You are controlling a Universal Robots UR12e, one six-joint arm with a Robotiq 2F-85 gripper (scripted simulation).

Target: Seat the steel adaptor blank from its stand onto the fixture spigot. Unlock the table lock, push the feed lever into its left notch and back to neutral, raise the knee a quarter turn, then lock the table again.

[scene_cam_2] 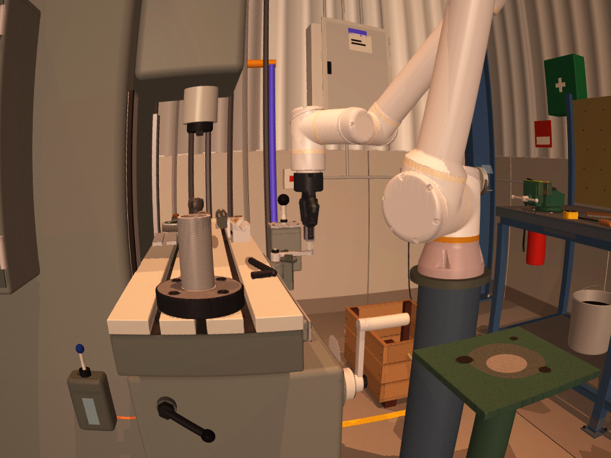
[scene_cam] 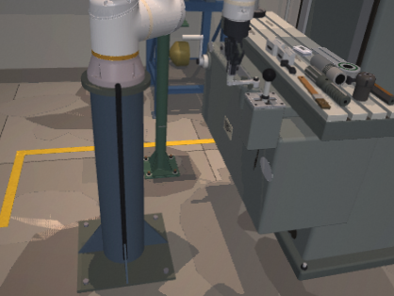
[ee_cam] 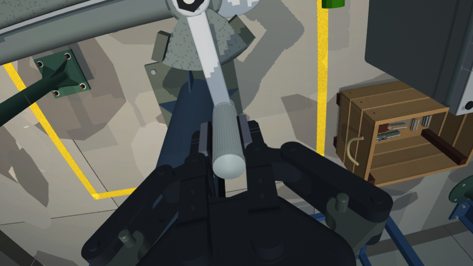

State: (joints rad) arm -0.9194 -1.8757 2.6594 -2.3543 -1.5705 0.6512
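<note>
The table lock handle (ee_cam: 220,112), a pale steel lever with a ribbed grip, sticks out from the front edge of the machine table, and my gripper (ee_cam: 223,137) has its two fingers clamped on either side of that ribbed grip (scene_cam: 234,75) (scene_cam_2: 308,244). The feed lever (scene_cam: 268,82) (scene_cam_2: 283,207), with a black ball knob, stands upright on its grey box just beside the lock. The steel adaptor blank (scene_cam_2: 196,251) sits upright on the black flanged fixture (scene_cam_2: 199,296) at the near end of the table. The green stand (scene_cam_2: 505,367) is empty. The white knee crank (scene_cam_2: 362,345) hangs low on the machine's side.
A wooden crate (ee_cam: 397,132) (scene_cam_2: 382,340) sits on the floor beside the machine, under the arm. The robot's blue pedestal (scene_cam: 118,169) stands close to the machine. Loose tools (scene_cam: 330,78) lie on the table top, and a workbench (scene_cam_2: 557,222) with a white bucket (scene_cam_2: 589,321) stands behind.
</note>
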